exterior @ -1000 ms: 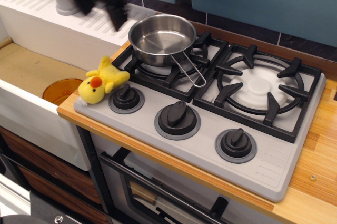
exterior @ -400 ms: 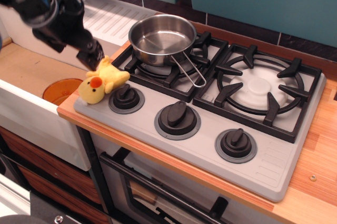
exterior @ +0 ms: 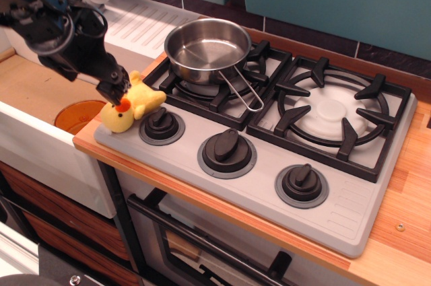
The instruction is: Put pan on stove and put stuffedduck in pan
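The shiny steel pan (exterior: 206, 46) sits upright on the left burner of the grey stove (exterior: 269, 178), with its wire loop handle pointing to the front right. The pan is empty. The yellow stuffedduck (exterior: 135, 104) lies on the stove's front-left corner, beside the left knob. My black gripper (exterior: 114, 89) comes down from the upper left, and its tip is just above the duck's upper-left side, covering part of it. The fingers read as one dark mass, so I cannot tell how wide they stand.
A white sink (exterior: 40, 145) with an orange disc (exterior: 77, 114) in it lies left of the stove. A white drainer (exterior: 145, 23) is behind it. Three black knobs line the stove front. The right burner (exterior: 333, 114) is bare. Wooden counter (exterior: 404, 232) at right.
My gripper swung from the back, by the drainer, forward and down to the duck's upper-left side. The duck and pan have not moved.
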Motion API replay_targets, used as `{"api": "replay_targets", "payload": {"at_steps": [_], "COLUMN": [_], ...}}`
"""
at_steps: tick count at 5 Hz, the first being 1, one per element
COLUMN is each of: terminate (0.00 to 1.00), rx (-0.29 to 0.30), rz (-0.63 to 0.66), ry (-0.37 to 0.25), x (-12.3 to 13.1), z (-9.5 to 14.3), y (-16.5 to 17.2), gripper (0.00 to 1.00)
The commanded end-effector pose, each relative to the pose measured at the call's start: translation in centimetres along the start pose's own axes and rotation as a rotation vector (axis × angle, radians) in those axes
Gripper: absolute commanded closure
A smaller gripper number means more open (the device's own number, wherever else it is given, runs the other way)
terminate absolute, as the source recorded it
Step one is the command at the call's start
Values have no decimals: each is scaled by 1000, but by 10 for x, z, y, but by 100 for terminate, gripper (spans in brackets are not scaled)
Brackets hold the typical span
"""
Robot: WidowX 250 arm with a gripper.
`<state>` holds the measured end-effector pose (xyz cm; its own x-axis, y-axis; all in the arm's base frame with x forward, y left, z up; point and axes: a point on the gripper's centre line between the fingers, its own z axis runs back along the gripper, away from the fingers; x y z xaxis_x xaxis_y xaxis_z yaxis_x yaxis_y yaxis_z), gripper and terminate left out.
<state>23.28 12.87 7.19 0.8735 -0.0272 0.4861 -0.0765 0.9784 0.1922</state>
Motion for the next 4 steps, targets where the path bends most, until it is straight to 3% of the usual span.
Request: {"api": "replay_targets", "payload": {"at_steps": [1,3,4], "terminate": [0,0,0], "rx": [-24,-53,-80], "rz": [8,-8,-4], "ry": [-27,-67,-54], "x": [9,6,2], "z": [-7,-37,-46], "y": [-10,-17,-24], "gripper": [0,0,0]}}
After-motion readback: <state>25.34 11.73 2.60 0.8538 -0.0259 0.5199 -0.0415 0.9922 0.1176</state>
